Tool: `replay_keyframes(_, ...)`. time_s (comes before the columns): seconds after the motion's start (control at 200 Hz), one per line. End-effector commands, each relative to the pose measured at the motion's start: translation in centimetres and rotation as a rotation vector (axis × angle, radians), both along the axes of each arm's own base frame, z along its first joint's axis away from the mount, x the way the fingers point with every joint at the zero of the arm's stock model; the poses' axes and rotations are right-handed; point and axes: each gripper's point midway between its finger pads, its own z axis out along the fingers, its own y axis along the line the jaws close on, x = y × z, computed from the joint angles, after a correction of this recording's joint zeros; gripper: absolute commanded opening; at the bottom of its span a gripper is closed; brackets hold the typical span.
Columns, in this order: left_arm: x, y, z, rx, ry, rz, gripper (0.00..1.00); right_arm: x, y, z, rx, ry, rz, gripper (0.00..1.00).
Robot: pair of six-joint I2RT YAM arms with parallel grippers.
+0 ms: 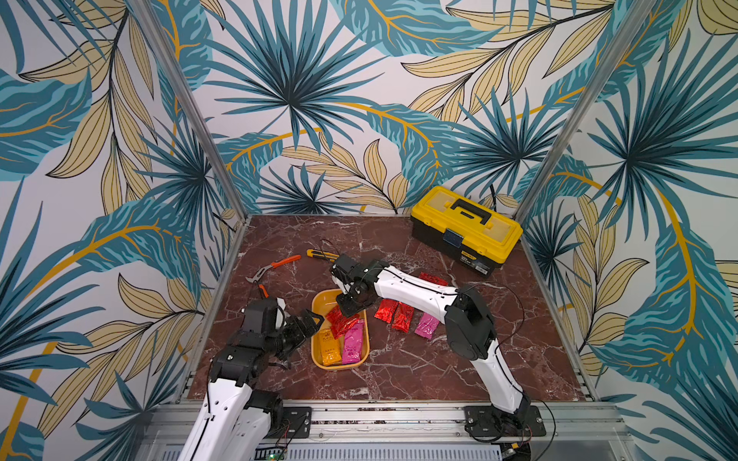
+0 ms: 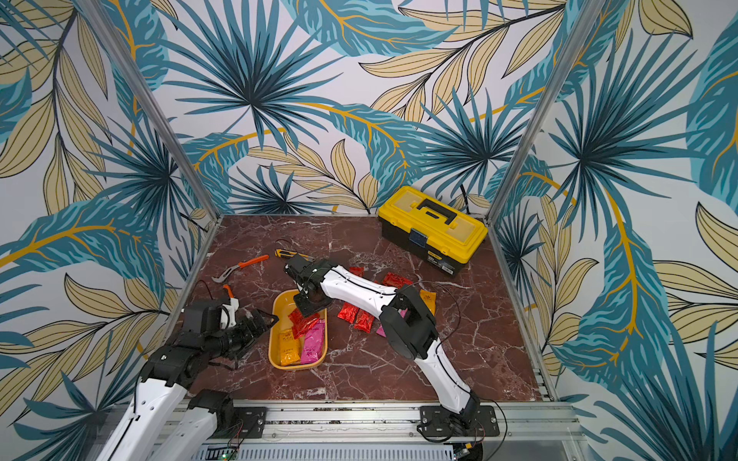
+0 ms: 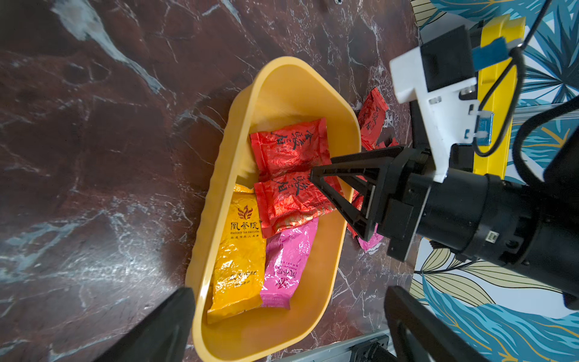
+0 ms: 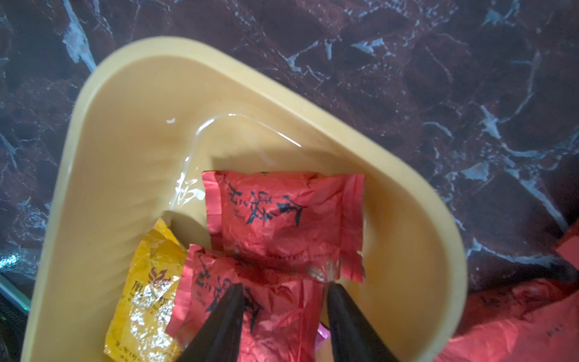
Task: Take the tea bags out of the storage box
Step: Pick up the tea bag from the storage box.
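Note:
The storage box (image 1: pixel 315 347) is a shallow mustard-yellow tray near the table's middle. Inside it lie two red tea bags (image 3: pixel 288 150) (image 3: pixel 288 200), an orange one (image 3: pixel 241 257) and a pink one (image 3: pixel 285 263). Two red sachets (image 1: pixel 385 310) (image 1: pixel 403 317) and a pink one (image 1: pixel 427 325) lie on the table right of the tray, and another red one (image 1: pixel 433 278) lies farther back. My right gripper (image 4: pixel 283 291) reaches down into the tray, open part way, its tips over the nearer red sachet (image 4: pixel 275 313). My left gripper (image 3: pixel 289 327) is wide open, beside the tray's left long side, holding nothing.
A yellow-lidded black toolbox (image 1: pixel 465 227) stands at the back right. Orange-handled pliers (image 1: pixel 275 267) and a yellow utility knife (image 1: pixel 315 253) lie behind the tray on the left. Patterned walls and metal posts close in the marble table (image 1: pixel 399 371) on three sides.

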Motion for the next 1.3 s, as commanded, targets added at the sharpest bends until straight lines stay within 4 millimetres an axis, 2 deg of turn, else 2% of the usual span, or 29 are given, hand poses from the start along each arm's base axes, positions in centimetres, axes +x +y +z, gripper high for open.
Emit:
replay_keyframes(0.0,-0.5,0.2,-0.9,0.001,0.024,0.004,1.0,-1.5,0.1,0.2,0.002,0.041,-0.005,0.49)
replay_keyframes(0.34,-0.6,0.2,-1.0,-0.005,0.023,0.006,1.0,-2.8,-0.5,0.3,0.022,0.082,-0.067,0.48)
replay_keyframes(0.551,-0.6,0.1,-0.9,-0.008,0.019,0.003,1.0,-3.1,-0.5,0.2,0.037,0.104,-0.088,0.45)
replay_keyframes(0.726,-0.7,0.1,-0.9,-0.008,0.018,0.003,1.0,-3.6,0.1,0.9,0.067,0.109,-0.073,0.5)
replay_keyframes(0.891,-0.7,0.1,-0.9,-0.009,0.016,0.004,1.0,-4.3,0.9,1.8,0.1,0.124,-0.058,0.51)
replay_keyframes(1.016,-0.7,0.1,-0.8,-0.01,0.015,0.002,1.0,-5.1,1.5,1.7,0.113,0.147,-0.039,0.52)
replay_keyframes(1.147,-0.7,0.1,-0.8,-0.012,0.015,0.002,1.0,-6.0,2.0,1.6,0.112,0.146,0.008,0.57)
replay_keyframes(1.292,-0.8,0.2,-0.6,-0.007,0.01,0.004,1.0,-5.5,1.6,1.5,0.081,0.089,0.052,0.63)
